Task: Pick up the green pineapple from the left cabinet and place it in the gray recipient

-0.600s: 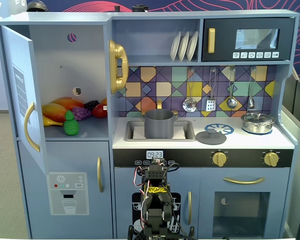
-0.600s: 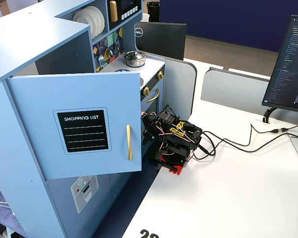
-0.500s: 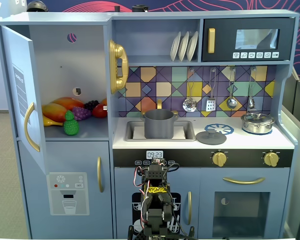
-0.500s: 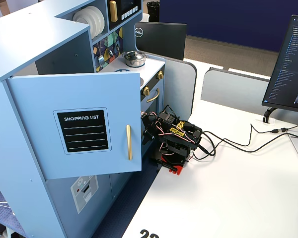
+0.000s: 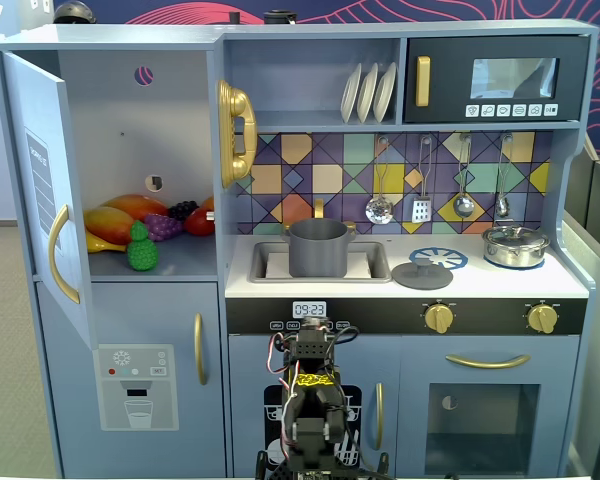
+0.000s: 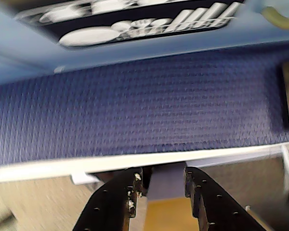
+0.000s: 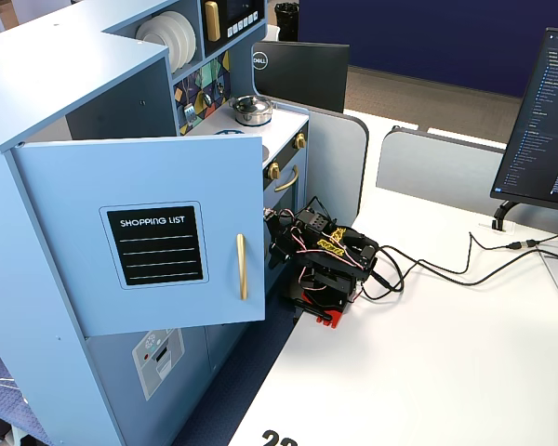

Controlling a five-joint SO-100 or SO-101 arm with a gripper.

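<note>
We're at the start: nothing picked, arm folded low in front of the toy kitchen. Left to right in a fixed view: the left cabinet [image 5: 140, 160] stands with its door [image 5: 45, 190] swung open, and the green pineapple [image 5: 142, 248] sits upright at the front of the shelf, just ahead of the other fruit pile [image 5: 145, 218] (orange/yellow pieces, purple grapes, something red). Mid-counter, the gray recipient [image 5: 318, 248] sits in the sink [image 5: 375, 262], its lid [image 5: 421, 274] lying beside it on the right; silver pot [image 5: 516, 245] further right, not ours. Gripper [image 6: 160, 185] in the wrist view: fingers parted a little, nothing between them, aimed down at blue carpet [image 6: 135, 110]. Our read: the reach step is still ahead. Next move calls for lifting the arm up and left to shelf height, clearing the open door, widening the jaws, then coming onto the pineapple from the front without nudging the grapes.
</note>
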